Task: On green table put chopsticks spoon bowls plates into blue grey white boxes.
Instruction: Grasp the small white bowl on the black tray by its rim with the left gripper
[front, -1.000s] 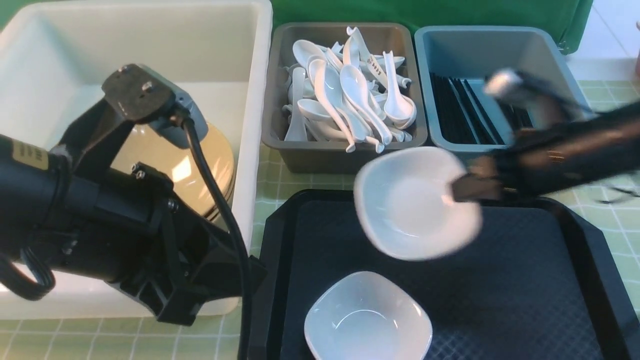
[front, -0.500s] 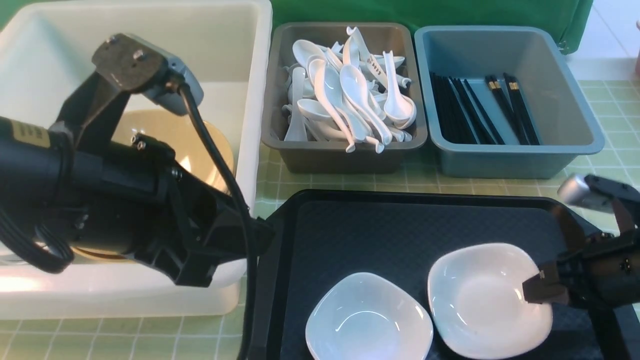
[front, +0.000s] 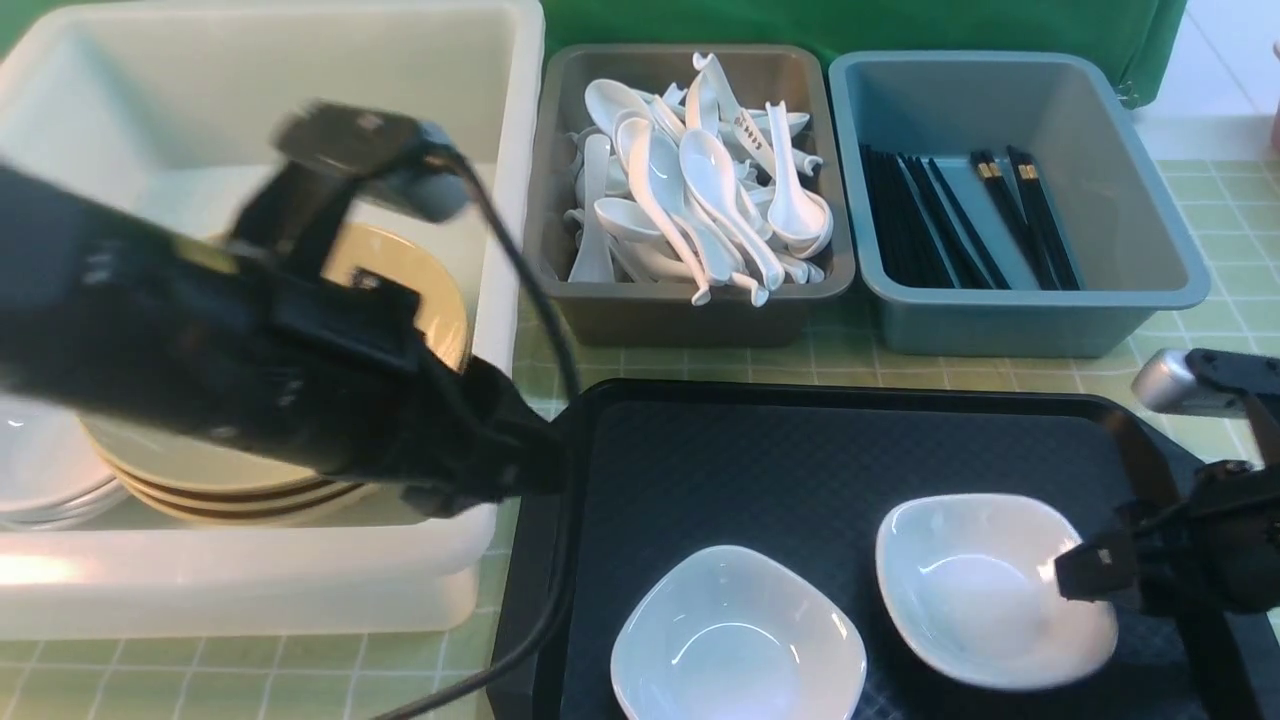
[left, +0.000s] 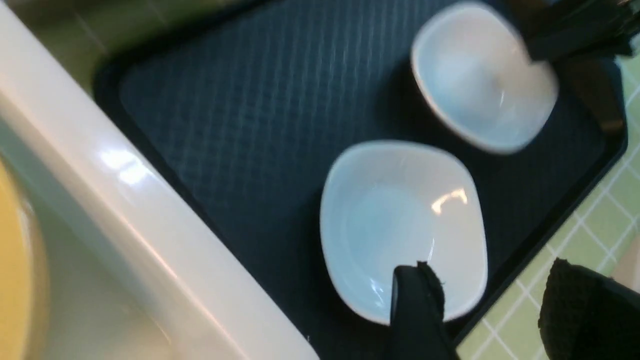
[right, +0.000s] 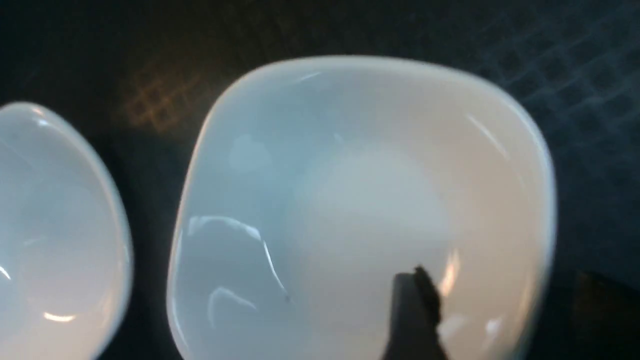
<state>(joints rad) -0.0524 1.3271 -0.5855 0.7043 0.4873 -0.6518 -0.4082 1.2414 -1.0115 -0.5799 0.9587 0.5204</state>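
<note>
From the front, a green checked tabletop (front: 700, 365) carries three boxes along the back: a white box (front: 500, 200) with a stack of yellow plates (front: 440, 300) inside, a grey box (front: 690, 320) heaped with white spoons (front: 700, 190), and a blue box (front: 1000, 325) with black chopsticks (front: 930, 220) lying along its floor. Nearer me sits a black tray (front: 800, 450) with two white bowls side by side, the left bowl (front: 738, 640) and the right bowl (front: 990, 590), close but apart. The blurred left arm (front: 250, 350) hangs over the white box's near corner and the tray's left edge. The right pincer (front: 1092, 578) is at the right bowl's right rim. In the left wrist view, the left pincer (left: 490, 265) has its two fingers apart with nothing gripped, and the left bowl lies below. In the right wrist view, one dark finger (right: 415, 310) reaches inside the right bowl's rim. The other finger is not clear, but that pincer is opening, not clamped.
</note>
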